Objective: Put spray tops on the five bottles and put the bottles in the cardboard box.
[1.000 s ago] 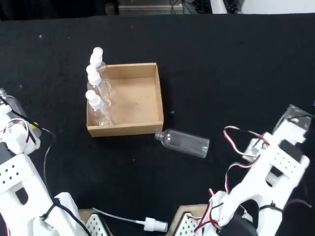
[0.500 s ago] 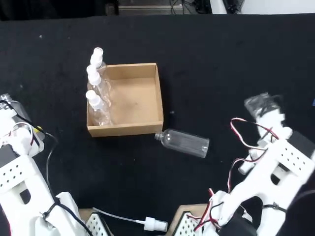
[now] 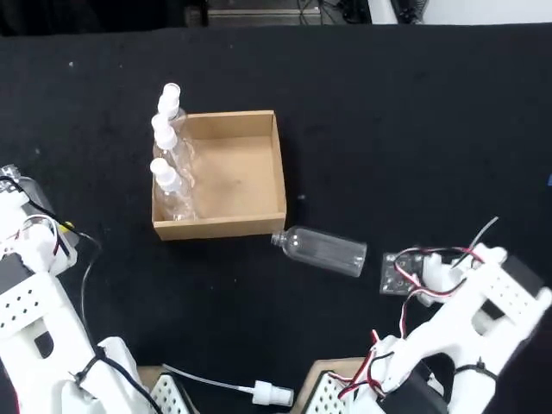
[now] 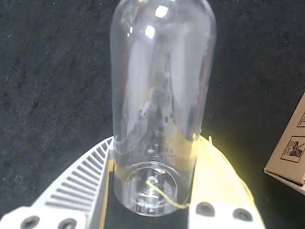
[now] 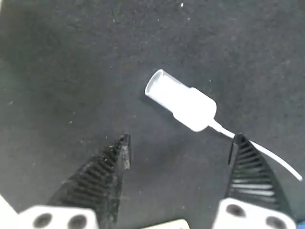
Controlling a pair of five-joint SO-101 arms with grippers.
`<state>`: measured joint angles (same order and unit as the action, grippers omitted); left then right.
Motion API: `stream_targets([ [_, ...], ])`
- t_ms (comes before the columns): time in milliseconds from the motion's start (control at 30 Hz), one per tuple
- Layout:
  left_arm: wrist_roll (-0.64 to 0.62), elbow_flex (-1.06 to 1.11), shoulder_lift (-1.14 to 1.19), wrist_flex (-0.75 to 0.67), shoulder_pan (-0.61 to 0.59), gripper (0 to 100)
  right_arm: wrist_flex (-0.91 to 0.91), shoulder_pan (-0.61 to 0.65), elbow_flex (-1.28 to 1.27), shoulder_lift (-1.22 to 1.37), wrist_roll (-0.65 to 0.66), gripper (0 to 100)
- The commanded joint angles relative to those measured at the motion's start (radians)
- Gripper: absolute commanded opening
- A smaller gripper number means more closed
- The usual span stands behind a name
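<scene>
Three clear bottles with white spray tops stand along one wall inside the cardboard box. A fourth bottle with no top lies on the black table just in front of the box. My left gripper is shut on another topless clear bottle at the table's left edge, seen from above as the held bottle. My right gripper is open and hangs over a loose spray top, whose tube runs past one fingertip. A second loose spray top lies at the front edge.
The right arm bends over the table to the right of the lying bottle. A corner of the cardboard box is near the held bottle in the left wrist view. Black cloth covers the table, bare at the back right.
The right arm's head has swung from the far right edge inward and down, toward the lying bottle. The left arm shifted slightly. Bottles and box have not moved.
</scene>
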<state>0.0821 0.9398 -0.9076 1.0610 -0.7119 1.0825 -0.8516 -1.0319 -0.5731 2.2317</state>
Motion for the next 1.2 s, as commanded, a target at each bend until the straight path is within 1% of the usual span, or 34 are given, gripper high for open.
stream_targets([
  [0,-0.005,-0.010,-0.005,-0.012,-0.010,9,-0.147,0.003,-0.097,-0.042,0.015,30.0],
  [67,-0.005,-0.010,-0.005,-0.012,-0.010,9,-0.213,0.009,-0.153,-0.045,0.011,29.9],
  [133,-0.005,-0.010,-0.005,-0.012,-0.010,9,-0.261,0.017,-0.183,-0.047,-0.028,28.3],
  [167,-0.005,-0.008,-0.005,-0.012,-0.010,9,-0.276,0.032,-0.191,-0.047,-0.054,26.3],
  [233,-0.003,-0.008,-0.005,-0.012,-0.010,9,-0.290,0.057,-0.188,-0.047,-0.164,18.8],
  [333,-0.003,-0.007,-0.005,-0.012,-0.010,9,-0.288,0.101,-0.142,-0.050,-0.448,1.5],
  [367,-0.003,-0.007,-0.005,-0.012,-0.010,9,-0.288,0.110,-0.119,-0.051,-0.557,1.0],
  [433,-0.003,-0.007,-0.005,-0.012,-0.010,9,-0.287,0.110,-0.071,-0.059,-0.767,5.4],
  [500,-0.003,-0.007,-0.005,-0.012,-0.010,9,-0.279,0.109,-0.030,-0.067,-0.982,4.7],
  [567,-0.003,-0.007,-0.005,-0.012,-0.010,9,-0.219,0.091,0.015,-0.064,-1.154,3.8],
  [633,-0.003,-0.007,-0.005,-0.012,-0.010,9,-0.121,0.068,0.054,-0.054,-1.286,4.0],
  [733,-0.003,-0.007,-0.005,-0.011,-0.010,9,0.017,0.031,0.105,-0.018,-1.409,4.0],
  [800,-0.003,-0.007,-0.005,-0.011,-0.010,9,0.048,0.020,0.133,0.025,-1.458,5.3],
  [833,-0.003,-0.007,-0.005,-0.011,-0.010,9,0.057,0.020,0.145,0.054,-1.470,8.0],
  [900,-0.003,-0.007,-0.005,-0.011,-0.010,9,0.061,0.020,0.156,0.111,-1.447,15.8],
  [967,-0.003,-0.005,-0.005,-0.011,-0.010,9,0.061,0.025,0.160,0.157,-1.379,22.7],
  [1033,-0.003,-0.005,-0.005,-0.011,-0.010,9,0.061,0.026,0.170,0.185,-1.318,26.3],
  [1100,-0.003,-0.005,-0.005,-0.011,-0.010,9,0.060,0.026,0.180,0.191,-1.223,26.5],
  [1167,-0.003,-0.005,-0.005,-0.011,-0.010,9,0.060,0.025,0.183,0.189,-1.094,26.5],
])
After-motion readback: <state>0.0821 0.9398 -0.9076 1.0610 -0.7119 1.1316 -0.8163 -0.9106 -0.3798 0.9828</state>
